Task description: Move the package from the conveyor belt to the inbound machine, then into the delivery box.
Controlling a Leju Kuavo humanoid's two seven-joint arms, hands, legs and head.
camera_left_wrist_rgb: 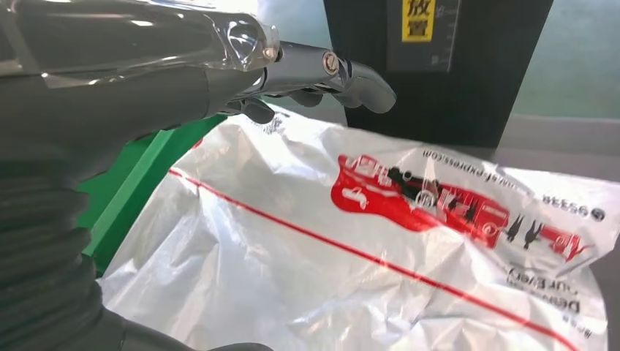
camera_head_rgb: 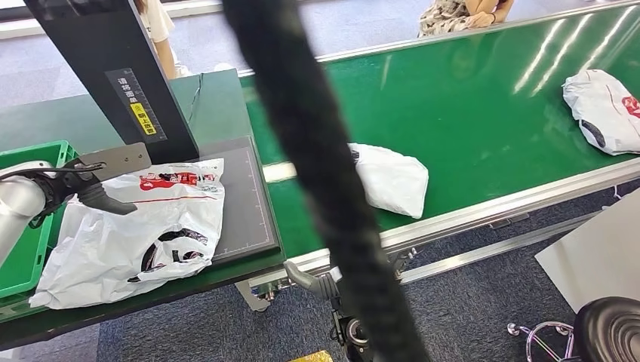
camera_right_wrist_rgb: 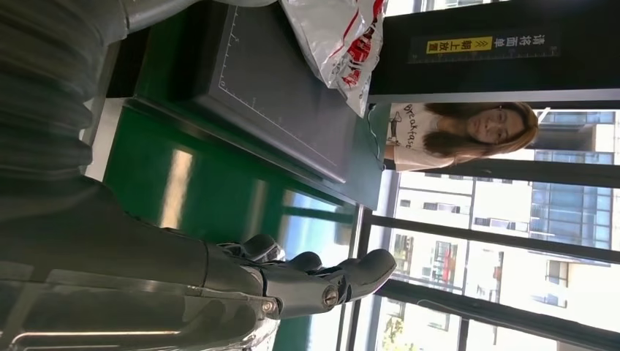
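The left hand [camera_head_rgb: 87,185], fingers apart and empty, hovers at the package's [camera_head_rgb: 143,226] ten o'clock edge; slippery plastic (loosely crumpled) may slide from a shallow grasp before reaching the green box [camera_head_rgb: 34,154].

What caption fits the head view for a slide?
Left hand hovers over the white package on the inbound machine's dark platform, beside the green bin; two packages wait on the conveyor.

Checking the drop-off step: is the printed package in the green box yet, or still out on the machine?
Out. The package lies spread across the machine's dark plate, beside the green box.
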